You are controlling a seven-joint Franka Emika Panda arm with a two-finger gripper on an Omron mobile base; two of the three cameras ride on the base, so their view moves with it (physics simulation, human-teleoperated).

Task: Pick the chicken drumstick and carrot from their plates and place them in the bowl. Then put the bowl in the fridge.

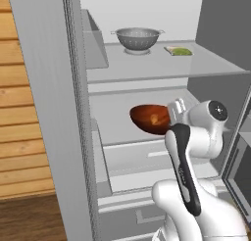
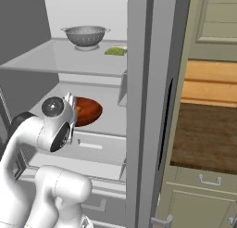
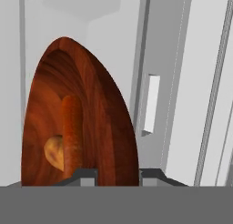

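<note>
My gripper (image 3: 118, 175) is shut on the near rim of the reddish-brown wooden bowl (image 3: 100, 123). The orange carrot (image 3: 72, 132) lies in the bowl, with the golden-brown drumstick (image 3: 54, 150) beside it. In the left base view the bowl (image 1: 149, 118) is tilted over the middle glass shelf (image 1: 110, 120) of the open fridge (image 1: 147, 10), and the gripper (image 1: 170, 116) is at the bowl's right edge. The right base view has the bowl (image 2: 89, 111) just beyond the hand (image 2: 69, 101). Whether the bowl touches the shelf is unclear. The plates are out of view.
A steel colander (image 1: 137, 39) and a flat green item (image 1: 180, 51) sit on the upper shelf. A white drawer (image 1: 142, 161) lies under the middle shelf. The fridge's grey left wall (image 1: 44, 98) and its right frame (image 2: 143, 106) bound the opening. A wooden counter (image 2: 208, 129) lies to the right.
</note>
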